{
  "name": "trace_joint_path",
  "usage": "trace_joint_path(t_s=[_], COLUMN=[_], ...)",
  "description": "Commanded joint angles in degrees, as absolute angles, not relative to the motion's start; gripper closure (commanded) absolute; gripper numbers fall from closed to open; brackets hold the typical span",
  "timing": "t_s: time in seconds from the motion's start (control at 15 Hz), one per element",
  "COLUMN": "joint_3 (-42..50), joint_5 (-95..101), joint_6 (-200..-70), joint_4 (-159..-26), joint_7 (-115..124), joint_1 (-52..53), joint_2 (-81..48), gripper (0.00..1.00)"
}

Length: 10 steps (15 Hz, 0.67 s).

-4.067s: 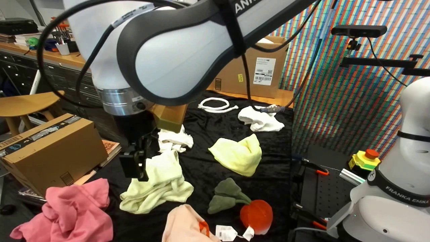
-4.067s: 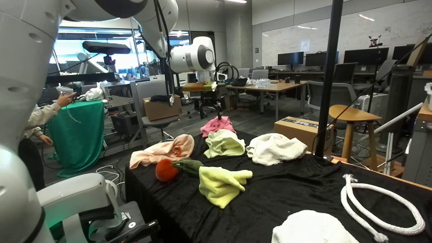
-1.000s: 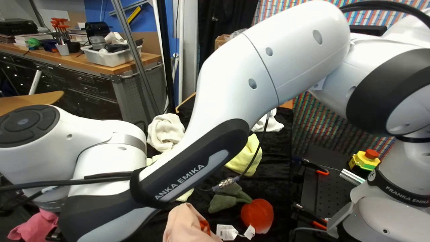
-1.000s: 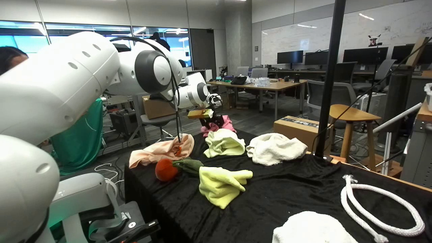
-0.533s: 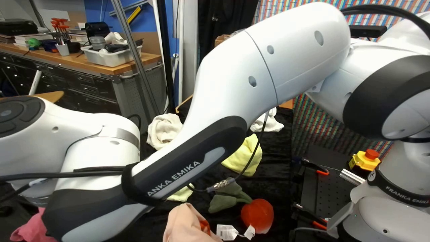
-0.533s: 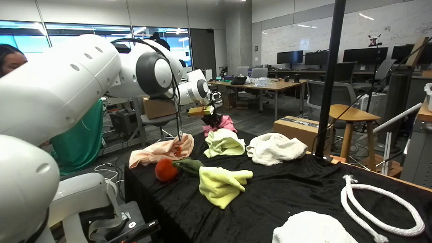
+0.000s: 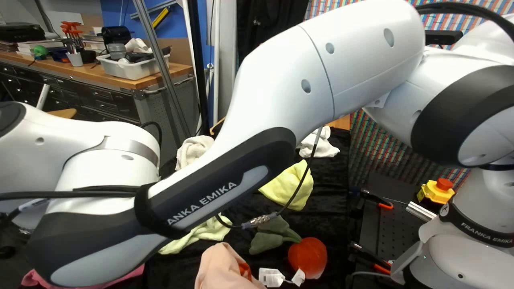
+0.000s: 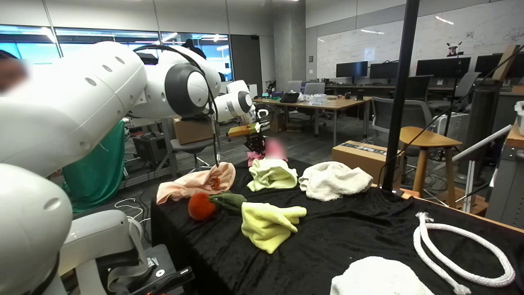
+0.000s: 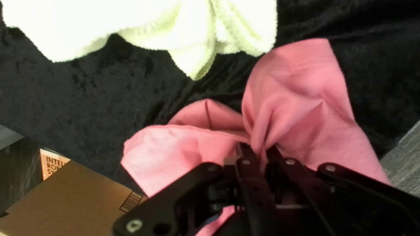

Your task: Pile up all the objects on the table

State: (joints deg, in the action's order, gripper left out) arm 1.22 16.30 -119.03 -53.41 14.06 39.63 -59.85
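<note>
In the wrist view my gripper (image 9: 259, 152) is shut on the pink cloth (image 9: 305, 85), a fold pinched between its fingertips. An exterior view shows the gripper (image 8: 258, 148) low at the table's far end; whether the cloth is off the table I cannot tell. Beside it lies a pale green cloth (image 8: 272, 175). A cream towel (image 8: 335, 181), a yellow cloth (image 8: 266, 225) and a peach cloth (image 8: 192, 187) rest crumpled apart. A red plush vegetable (image 8: 202, 206) has green leaves (image 8: 229, 200). Nearer are a white cloth (image 8: 380, 278) and white rope (image 8: 461, 288).
A cardboard box (image 9: 75, 200) stands close to the pink cloth, off the table edge. Grey floor (image 9: 407, 160) shows past the opposite edge. A black pole (image 8: 399, 98) rises by the cream towel. The forearm (image 7: 217, 200) covers much of the table in an exterior view.
Over the last second the jaws have come together on the pink cloth, and the wrist has shifted slightly up. Earlier the gripper hung higher with nothing held. The other objects stay put.
</note>
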Motion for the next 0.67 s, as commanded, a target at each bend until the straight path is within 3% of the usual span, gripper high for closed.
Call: trace_joint_path(t_s=[0.0,0.6], joint_3=[1.3,3.4], joint_5=[16.9,19.7], joint_6=[-116.0,-113.2], joint_4=[-50.5,-53.4], joint_7=[11.6,12.3], joint_1=[40.0,41.7], joint_2=[-59.2,-50.4], gripper=[0.93,0.92])
